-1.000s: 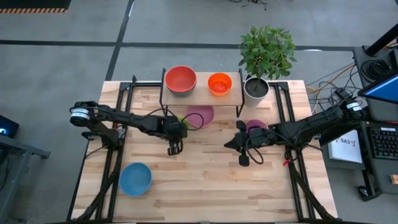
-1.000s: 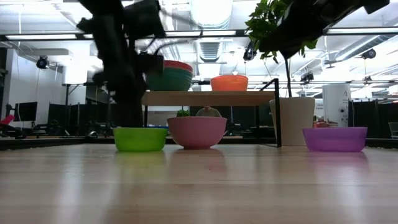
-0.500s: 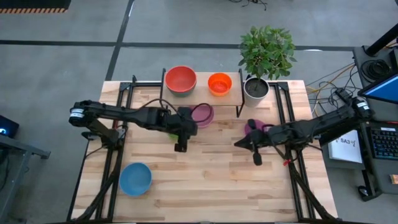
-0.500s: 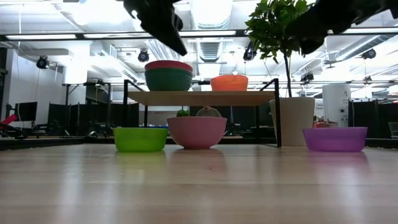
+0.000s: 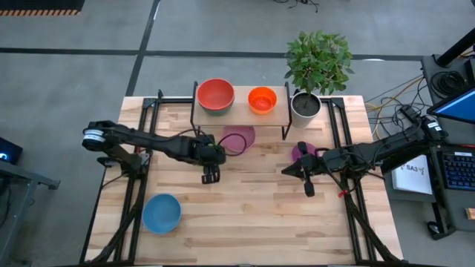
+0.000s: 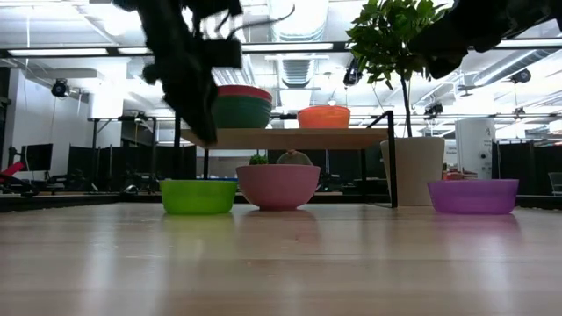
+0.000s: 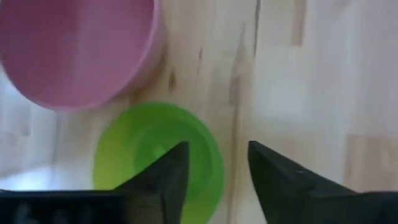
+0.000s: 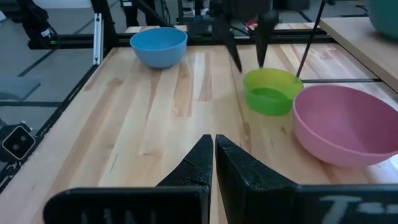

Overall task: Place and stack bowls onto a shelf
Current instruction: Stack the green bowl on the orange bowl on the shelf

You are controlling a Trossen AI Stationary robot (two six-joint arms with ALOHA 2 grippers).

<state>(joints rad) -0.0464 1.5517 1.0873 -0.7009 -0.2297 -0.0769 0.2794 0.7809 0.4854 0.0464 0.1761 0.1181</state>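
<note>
The shelf [image 5: 241, 111] stands at the table's far side. On it a red bowl [image 5: 216, 95] sits nested in a teal bowl [image 6: 239, 112], and beside them stands an orange bowl [image 5: 262, 99]. A pink bowl [image 5: 239, 138] and a lime green bowl [image 7: 155, 158] rest on the table in front of the shelf, with a purple bowl [image 6: 473, 195] to the right and a blue bowl [image 5: 162, 213] at the near left. My left gripper [image 7: 217, 168] hovers open above the green bowl's rim, clear of it. My right gripper [image 8: 213, 149] is shut and empty, near the purple bowl.
A white pot [image 5: 305, 106] with a leafy plant stands at the shelf's right end. Black frame rails [image 5: 141, 170] run along the table's left and right sides. Bare wood [image 5: 252, 222] lies across the table's near half.
My left gripper rose and swung toward the pink bowl, then came back left and lower over the green bowl. My right gripper shifted a little toward the table's right edge. No bowl has moved.
</note>
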